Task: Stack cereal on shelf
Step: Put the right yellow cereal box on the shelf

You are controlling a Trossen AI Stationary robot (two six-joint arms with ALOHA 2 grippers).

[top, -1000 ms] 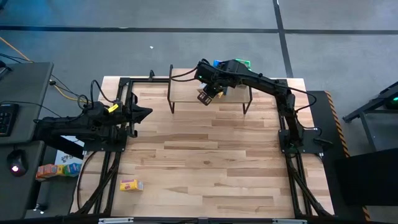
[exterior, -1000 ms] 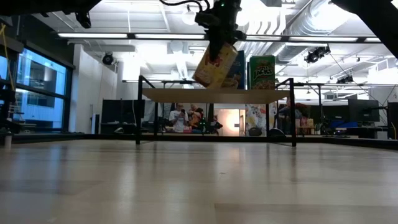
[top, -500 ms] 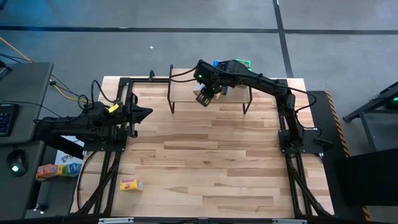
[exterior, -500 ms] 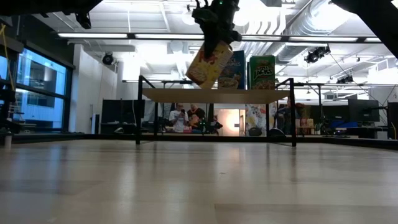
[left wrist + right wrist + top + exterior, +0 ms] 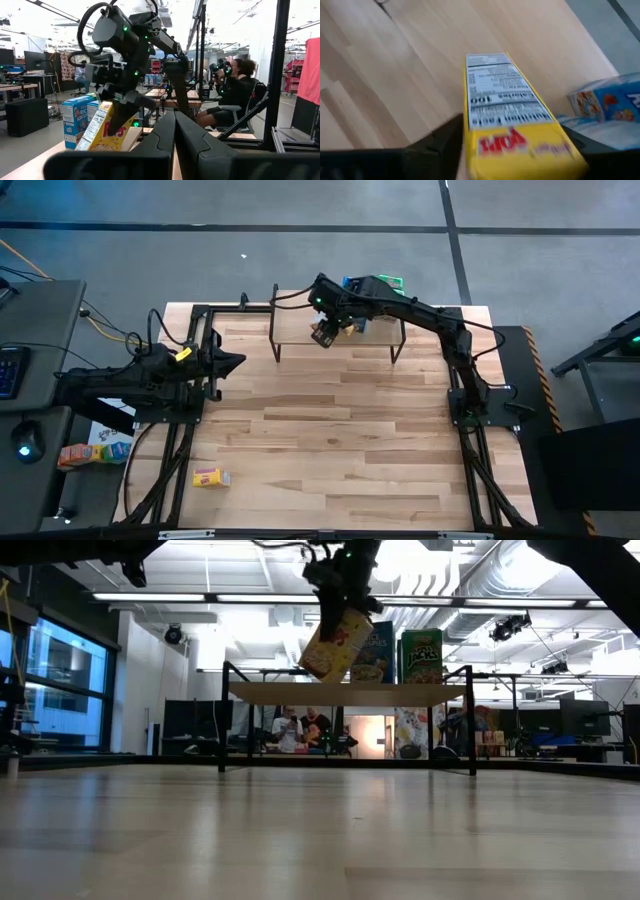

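A yellow cereal box [image 5: 337,643] with red print stands tilted over the left part of the shelf [image 5: 280,693], its lower corner at the light wood top. My right gripper [image 5: 341,595] is above it, pointing steeply down. Its open fingers stand on either side of the box's top end [image 5: 520,137]. A blue box [image 5: 378,652] and a green box [image 5: 421,655] stand upright on the shelf behind it. Another yellow box [image 5: 210,477] lies on the table near its near left corner. My left gripper [image 5: 238,361] waits shut over the table's left side. My right gripper has the yellow box's top end [image 5: 485,142] between its spread fingers, which come from above and slant down. The box leans toward the table's right with its lower corner [image 5: 312,674] at the shelf top. Whether both fingers touch the box, I cannot tell.
Free shelf top lies left of the tilted box [image 5: 290,330]. The shelf's black legs [image 5: 276,350] stand on the table's far part. More small boxes [image 5: 90,452] lie beside the table on the left. People sit in the room beyond the table.
My right gripper has shifted slightly toward the table's left with the yellow box, and its fingers have spread apart. The box has moved a little farther left, while its lower corner has stayed at the shelf top.
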